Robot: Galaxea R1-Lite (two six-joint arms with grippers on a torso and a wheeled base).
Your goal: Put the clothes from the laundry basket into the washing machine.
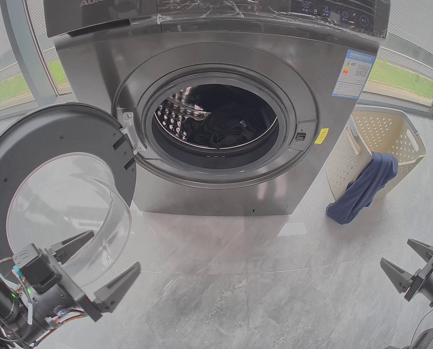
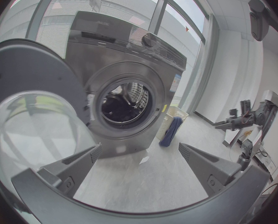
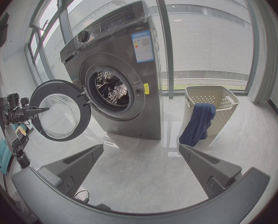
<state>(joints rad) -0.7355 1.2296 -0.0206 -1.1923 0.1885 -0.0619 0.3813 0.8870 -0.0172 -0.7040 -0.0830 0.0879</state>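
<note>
A grey stone floor [image 1: 250,277] lies before tall windows. The left gripper [image 1: 112,252] hangs low, its jaws wide apart and holding nothing. Just beyond them is the open round door [image 1: 56,136]. Ahead and to the right of these jaws stands the washing machine [image 1: 216,49], with dark clothes [image 1: 221,129] in its drum. A blue garment [image 1: 364,187] hangs over the rim of the laundry basket [image 1: 342,163], well ahead of the right gripper [image 1: 397,252], whose jaws are also wide open and empty.
</note>
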